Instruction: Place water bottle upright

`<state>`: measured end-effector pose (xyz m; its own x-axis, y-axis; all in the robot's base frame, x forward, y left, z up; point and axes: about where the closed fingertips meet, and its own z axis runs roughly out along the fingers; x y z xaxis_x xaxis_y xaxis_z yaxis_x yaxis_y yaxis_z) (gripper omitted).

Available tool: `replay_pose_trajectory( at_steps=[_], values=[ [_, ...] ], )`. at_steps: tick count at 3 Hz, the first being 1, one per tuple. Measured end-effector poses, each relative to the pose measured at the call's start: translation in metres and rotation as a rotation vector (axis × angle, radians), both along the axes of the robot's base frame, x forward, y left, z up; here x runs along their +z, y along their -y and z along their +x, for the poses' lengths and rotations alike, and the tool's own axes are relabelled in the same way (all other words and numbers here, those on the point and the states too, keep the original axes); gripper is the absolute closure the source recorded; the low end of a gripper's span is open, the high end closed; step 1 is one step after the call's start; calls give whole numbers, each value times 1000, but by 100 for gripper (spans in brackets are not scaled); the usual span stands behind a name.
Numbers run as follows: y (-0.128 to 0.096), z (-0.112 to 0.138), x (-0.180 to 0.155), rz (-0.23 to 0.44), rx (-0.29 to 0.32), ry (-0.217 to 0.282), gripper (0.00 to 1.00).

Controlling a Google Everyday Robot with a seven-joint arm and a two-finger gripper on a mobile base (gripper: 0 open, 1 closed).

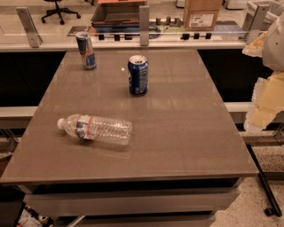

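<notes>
Office floor behind a low glass partition along the far edge: black office chair [57, 9] at far left, shallow dark tray [117, 13] toward the middle, shut cardboard box [202, 13] with a white label further right. Contents of tray and box not visible.

Nearer, glossy grey-brown tabletop [177, 133], filling most of the view.

Front left on it, well apart from both cans: water bottle [100, 129], lying on its side, white cap pointing left, base pointing right and slightly toward the front edge. Clear ribbed plastic, label with an orange-red band near the cap end. See-through along the body; whether any water inside, cannot tell.

Far left corner, near the partition: slim blue-silver can [86, 51], upright. Contents unseen.

Further right, about the middle of the far half: blue soda can [138, 74], upright, opening showing in its top, nothing to be made out inside.

Beyond the right edge of the tabletop, touching nothing on it: pale cream arm with pincer [262, 111], well apart from bottle and cans. Apart or together: apart.
</notes>
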<state>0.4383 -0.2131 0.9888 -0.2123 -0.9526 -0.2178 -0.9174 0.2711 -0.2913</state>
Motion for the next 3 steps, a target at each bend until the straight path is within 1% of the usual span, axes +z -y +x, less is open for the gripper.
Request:
replay_pose_trajectory(
  at_steps=[1, 2, 3],
  values=[
    [-5, -1, 5, 6, -10, -3, 0],
    [-15, -4, 13, 44, -8, 3, 0],
    [-26, -4, 16, 139, -5, 3, 0]
  ],
)
